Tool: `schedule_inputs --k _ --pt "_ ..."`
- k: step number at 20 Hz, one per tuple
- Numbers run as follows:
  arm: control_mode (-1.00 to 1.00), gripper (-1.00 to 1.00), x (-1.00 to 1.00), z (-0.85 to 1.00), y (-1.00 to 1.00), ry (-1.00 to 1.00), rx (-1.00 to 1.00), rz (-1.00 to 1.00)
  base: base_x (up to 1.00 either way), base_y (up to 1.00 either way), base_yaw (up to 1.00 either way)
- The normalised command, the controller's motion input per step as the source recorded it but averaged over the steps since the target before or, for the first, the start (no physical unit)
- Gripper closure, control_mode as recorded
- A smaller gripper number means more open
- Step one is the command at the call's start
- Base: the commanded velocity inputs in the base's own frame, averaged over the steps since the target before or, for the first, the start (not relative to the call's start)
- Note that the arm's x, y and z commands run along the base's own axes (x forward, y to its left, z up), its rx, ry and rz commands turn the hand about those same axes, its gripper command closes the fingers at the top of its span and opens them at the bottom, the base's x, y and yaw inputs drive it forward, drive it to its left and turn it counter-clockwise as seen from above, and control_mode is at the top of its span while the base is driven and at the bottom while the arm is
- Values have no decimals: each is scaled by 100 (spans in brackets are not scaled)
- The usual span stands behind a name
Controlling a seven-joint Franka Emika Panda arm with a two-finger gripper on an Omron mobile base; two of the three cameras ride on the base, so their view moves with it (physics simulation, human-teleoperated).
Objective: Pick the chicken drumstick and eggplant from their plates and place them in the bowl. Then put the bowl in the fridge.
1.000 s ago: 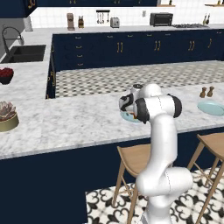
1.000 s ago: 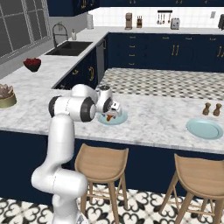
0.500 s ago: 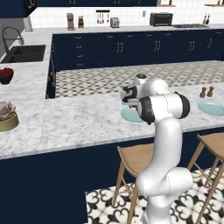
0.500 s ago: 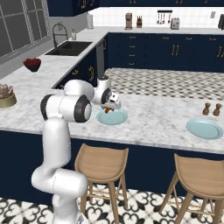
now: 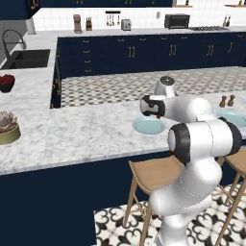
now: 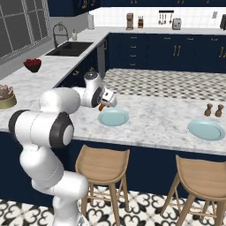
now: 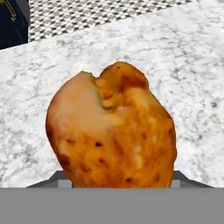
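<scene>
Two round pale light-blue plates lie well apart on the white marbled tabletop [image 6: 154,117]: the nearer plate [image 6: 113,118] sits just beside the arm's hand, and the farther plate [image 6: 206,130] rests near a pair of small brown pepper mills [image 6: 213,110]. Above the edge of the nearer plate, the fingers [image 6: 103,105] grip the small orange-brown chicken drumstick [image 7: 113,133], lifted clear of the plate. In the hand view the drumstick's rounded, speckled meaty end stands close before the camera, with marbled tabletop behind it and a strip of patterned floor tiles [image 7: 96,15] beyond. In the right base view a small orange-brown spot shows at the fingers, just over the far rim of the plate. In the left base view the same plate [image 5: 148,126] lies in front of the hand, and part of the other plate [image 5: 233,118] shows past the arm's elbow. At the far left of the tabletop stands a brass-coloured pot holding a pinkish succulent [image 5: 7,128]. Two wooden stools [image 6: 103,164] stand under the tabletop's near edge.
</scene>
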Motion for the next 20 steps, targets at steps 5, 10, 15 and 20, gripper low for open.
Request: schedule_inputs --k 5,10,15,20 --pt "100 100 -20 7 -5 -3 0 -2 -72 -71 -11" --pt "100 100 0 0 0 0 0 0 -13 -100 -10" --pt "100 100 0 0 0 0 0 0 39 -100 -12" --pt "100 100 0 0 0 0 0 0 20 -100 -11"
